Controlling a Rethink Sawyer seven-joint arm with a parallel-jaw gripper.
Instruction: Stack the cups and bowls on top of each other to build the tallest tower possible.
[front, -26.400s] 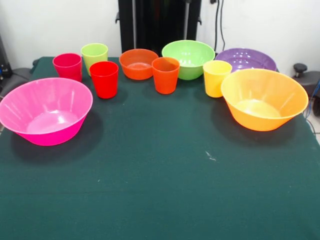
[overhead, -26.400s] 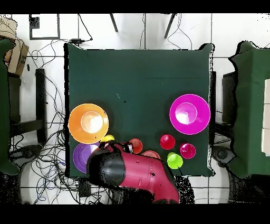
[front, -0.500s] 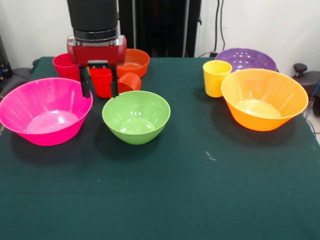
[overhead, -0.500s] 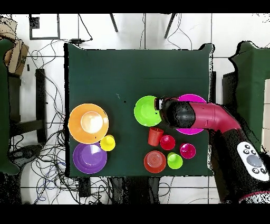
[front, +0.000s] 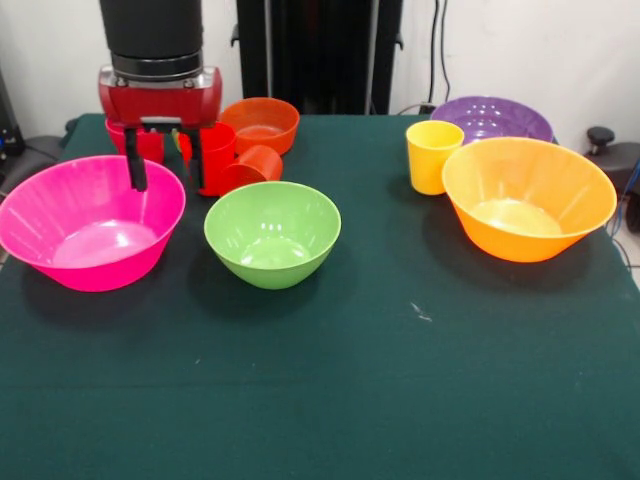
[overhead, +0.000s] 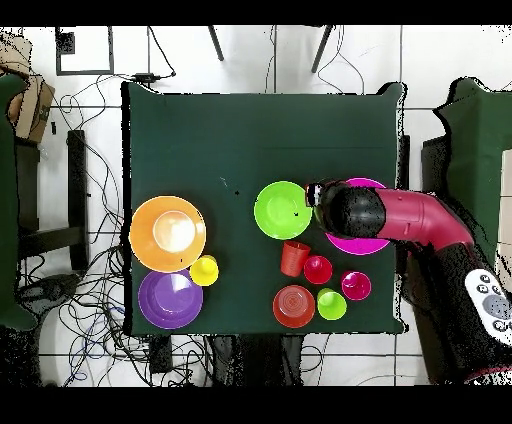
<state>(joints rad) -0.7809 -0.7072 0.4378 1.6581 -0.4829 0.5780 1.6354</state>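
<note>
Five bowls sit on the green bench (front: 400, 400), each apart from the others and none nested, so no tower stands. The pink bowl (front: 92, 222) is at the front view's left, the green bowl (front: 272, 233) just beside it toward the middle, the orange-yellow bowl (front: 528, 198) at the right, the purple bowl (front: 492, 117) behind that, and the small orange-red bowl (front: 260, 124) at the back near the pedestal.

Five cups can be counted in the overhead view. The yellow cup (front: 433, 155) stands upright between the green and orange-yellow bowls, close to the latter. The orange cup (front: 255, 165) lies tipped on its side behind the green bowl. The red cup (front: 215, 155) stands upright, touching or nearly touching the tipped one. The crimson cup (overhead: 355, 285) and the lime green cup (overhead: 331, 304) stand near the bench's edge by the robot's base; in the front view the arm hides most of them.

The hand (front: 164, 160) hangs by the pink bowl's rim on the green bowl's side, its two dark fingers (front: 133, 172) spread apart and pointing down. It appears to hold nothing, though the red cup directly behind one finger makes that side hard to read. From overhead the arm covers much of the pink bowl.
</note>
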